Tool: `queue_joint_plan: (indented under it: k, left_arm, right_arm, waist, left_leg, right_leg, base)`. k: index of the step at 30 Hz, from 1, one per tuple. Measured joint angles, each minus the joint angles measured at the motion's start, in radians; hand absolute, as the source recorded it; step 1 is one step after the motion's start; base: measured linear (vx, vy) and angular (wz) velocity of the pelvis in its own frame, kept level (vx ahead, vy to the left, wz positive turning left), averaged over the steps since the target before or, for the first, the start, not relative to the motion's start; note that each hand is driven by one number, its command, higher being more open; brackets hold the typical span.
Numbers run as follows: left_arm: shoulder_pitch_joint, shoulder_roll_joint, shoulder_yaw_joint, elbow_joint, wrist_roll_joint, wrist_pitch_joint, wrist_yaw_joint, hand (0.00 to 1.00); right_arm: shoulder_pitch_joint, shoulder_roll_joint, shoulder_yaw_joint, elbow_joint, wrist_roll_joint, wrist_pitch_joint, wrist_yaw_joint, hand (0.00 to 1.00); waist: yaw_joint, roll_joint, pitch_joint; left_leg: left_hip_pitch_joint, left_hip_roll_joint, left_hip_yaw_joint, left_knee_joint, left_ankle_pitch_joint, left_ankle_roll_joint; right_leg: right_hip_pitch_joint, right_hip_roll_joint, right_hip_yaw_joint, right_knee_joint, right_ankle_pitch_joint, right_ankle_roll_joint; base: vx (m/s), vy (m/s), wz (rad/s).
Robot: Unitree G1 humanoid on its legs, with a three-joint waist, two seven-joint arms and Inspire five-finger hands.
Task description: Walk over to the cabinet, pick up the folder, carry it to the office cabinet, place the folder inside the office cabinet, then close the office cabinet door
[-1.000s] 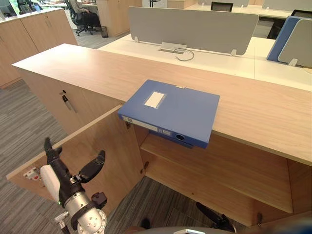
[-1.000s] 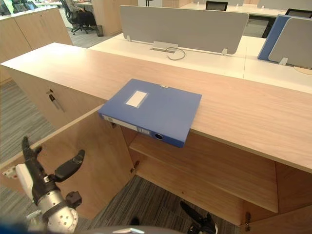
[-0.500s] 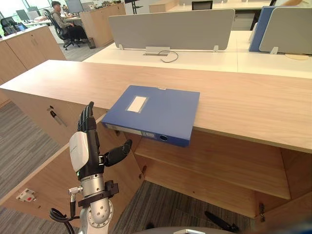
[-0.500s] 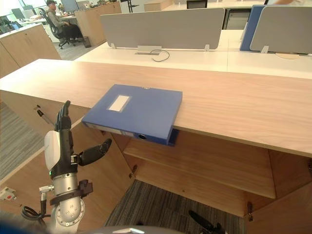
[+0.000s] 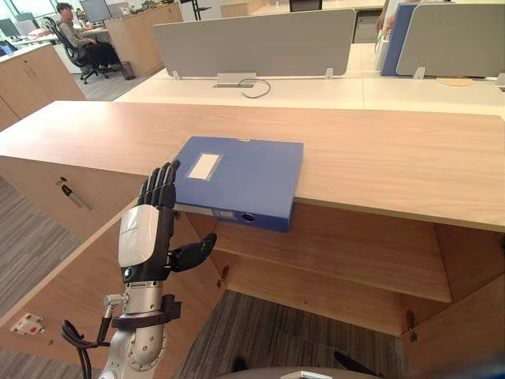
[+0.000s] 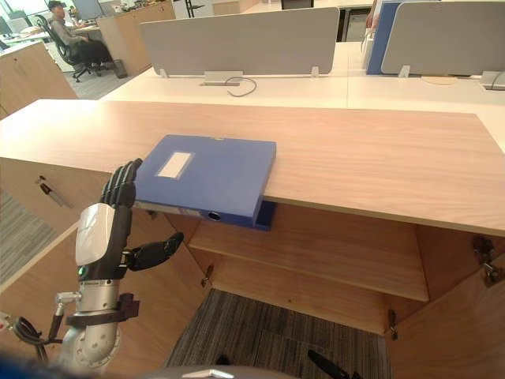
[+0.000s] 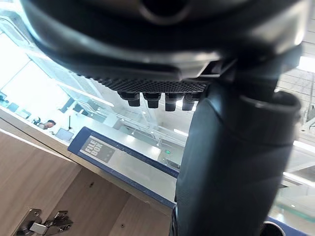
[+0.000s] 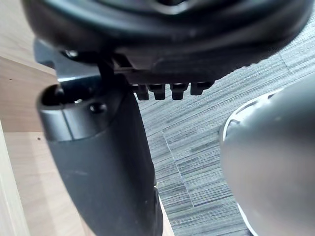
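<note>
While left hand (image 5: 144,237) stands fingers straight, thumb wide, folder (image 5: 237,175) lies just beyond fingertips on cabinet top (image 5: 379,158); right hand (image 8: 98,162) relaxed, empty.

The folder (image 5: 251,180) is coloured blue with a pale label (image 5: 204,166); the cabinet (image 5: 394,162) is finished in light wood grain; the carpet (image 5: 268,335) is patterned in grey stripes.

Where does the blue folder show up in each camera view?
Left eye view: blue folder at centre, overhanging the cabinet top's front edge.
Right eye view: left of centre, same overhang.
Left wrist view: its edge, past the fingers.
Shared landmark: the open left hand beside its near left corner.
</note>
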Motion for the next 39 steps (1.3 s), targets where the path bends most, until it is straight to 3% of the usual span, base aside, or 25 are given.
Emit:
queue_joint_plan:
  k: [6, 17, 24, 31, 32, 39]
  left_arm:
    - [-0.036, 0.070, 0.002, -0.013, 0.033, -0.005, -0.001, 1.00]
    - [-0.081, 0.139, 0.010, -0.005, 0.094, -0.017, -0.021, 1.00]
    - [-0.164, 0.203, -0.011, 0.122, 0.114, -0.016, -0.038, 1.00]
    - [-0.196, 0.209, -0.036, 0.215, 0.138, 0.001, -0.044, 1.00]
    - [-0.196, 0.209, -0.040, 0.225, 0.143, 0.003, -0.047, 0.00]
    - [-0.237, 0.206, -0.039, 0.249, 0.157, 0.011, -0.034, 0.00]
  right_arm:
    - [-0.001, -0.015, -0.009, 0.002, -0.003, 0.001, 0.008, 1.00]
    - [-0.006, -0.018, -0.038, 0.005, -0.039, 0.003, 0.009, 1.00]
    - [-0.007, -0.018, -0.037, 0.001, -0.041, 0.006, 0.014, 1.00]
    - [-0.006, -0.018, -0.036, -0.007, -0.046, 0.020, 0.022, 1.00]
    - [-0.006, -0.017, -0.036, -0.008, -0.047, 0.021, 0.023, 1.00]
    - [-0.004, -0.017, -0.037, -0.014, -0.077, 0.023, 0.025, 1.00]
  waist:
    - [-0.001, 0.013, 0.003]
    - [-0.014, 0.013, 0.004]
    - [-0.023, 0.012, 0.005]
    - [-0.036, 0.006, 0.007]
    - [-0.037, 0.005, 0.007]
    - [-0.036, 0.000, 0.005]
  left_leg:
    - [0.004, 0.001, 0.013, 0.000, 0.000, 0.000]
    - [0.006, 0.004, 0.025, 0.000, 0.000, 0.000]
    - [0.016, 0.009, 0.035, -0.005, 0.000, 0.000]
    - [0.014, 0.015, 0.042, -0.006, -0.001, 0.000]
    - [0.014, 0.015, 0.044, -0.006, -0.002, -0.001]
    - [0.019, 0.016, 0.052, -0.006, -0.004, -0.004]
  right_leg:
    - [-0.008, 0.001, 0.017, 0.005, 0.000, -0.002]
    - [-0.020, 0.005, 0.039, 0.013, 0.000, -0.003]
    - [-0.018, 0.009, 0.050, 0.012, 0.006, -0.011]
    - [-0.013, 0.018, 0.054, -0.015, 0.021, -0.014]
    - [-0.013, 0.019, 0.055, -0.020, 0.024, -0.014]
    - [-0.004, 0.022, 0.062, -0.033, 0.033, -0.016]
  base:
    - [-0.01, 0.018, -0.07]
    - [-0.01, 0.018, -0.05]
    - [-0.01, 0.017, -0.04]
    - [0.00, 0.016, -0.02]
    - [0.00, 0.023, -0.04]
    - [0.00, 0.016, -0.03]
